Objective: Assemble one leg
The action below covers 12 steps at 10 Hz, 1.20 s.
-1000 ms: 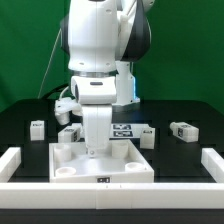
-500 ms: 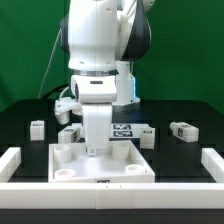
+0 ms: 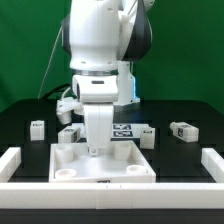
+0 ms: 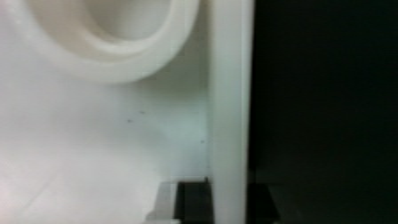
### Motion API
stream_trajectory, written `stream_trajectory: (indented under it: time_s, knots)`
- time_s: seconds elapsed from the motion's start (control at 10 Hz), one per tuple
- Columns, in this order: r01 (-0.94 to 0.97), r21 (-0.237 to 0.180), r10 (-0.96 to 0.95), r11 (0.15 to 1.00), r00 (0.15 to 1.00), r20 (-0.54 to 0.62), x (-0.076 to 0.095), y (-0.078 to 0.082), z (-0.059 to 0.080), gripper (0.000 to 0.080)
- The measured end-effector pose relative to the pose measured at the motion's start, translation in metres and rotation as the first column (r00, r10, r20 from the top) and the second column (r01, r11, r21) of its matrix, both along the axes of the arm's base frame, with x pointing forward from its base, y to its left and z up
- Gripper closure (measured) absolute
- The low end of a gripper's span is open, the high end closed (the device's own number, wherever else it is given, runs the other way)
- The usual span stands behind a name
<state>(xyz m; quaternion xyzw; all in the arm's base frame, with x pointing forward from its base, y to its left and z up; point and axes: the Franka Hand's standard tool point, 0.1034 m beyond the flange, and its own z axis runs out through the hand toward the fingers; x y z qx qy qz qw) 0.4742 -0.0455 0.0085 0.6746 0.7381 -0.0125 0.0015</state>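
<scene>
The large white panel lies flat in the middle of the table, between the white walls. My gripper points straight down at its far rim. In the wrist view the panel's rim runs between my two dark fingertips, which stand one on each side of it, so the gripper is shut on the rim. A round corner recess shows beside it. Several small white legs with tags lie behind the panel: one at the far left, one, one and one at the right.
The marker board lies behind the panel, partly hidden by the arm. White walls stand along the front, left and right. Black table lies beyond the panel's rim.
The arm and gripper have shifted slightly toward the exterior view's right, staying on the panel's far rim. The legs have not moved.
</scene>
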Motion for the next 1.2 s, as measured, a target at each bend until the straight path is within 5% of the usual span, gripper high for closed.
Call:
stream_trajectory:
  time_s: [0.6,0.9,1.2]
  knots:
    - [0.062,0.017,-0.062,0.998,0.998,0.005,0.015,0.088,0.001,0.0744]
    - [0.088,0.009,-0.088,0.996,0.996,-0.008,0.017,0.111,0.001,0.0744]
    - [0.090,0.009,-0.090,0.996,0.996,-0.008,0.017,0.112,0.001,0.0744]
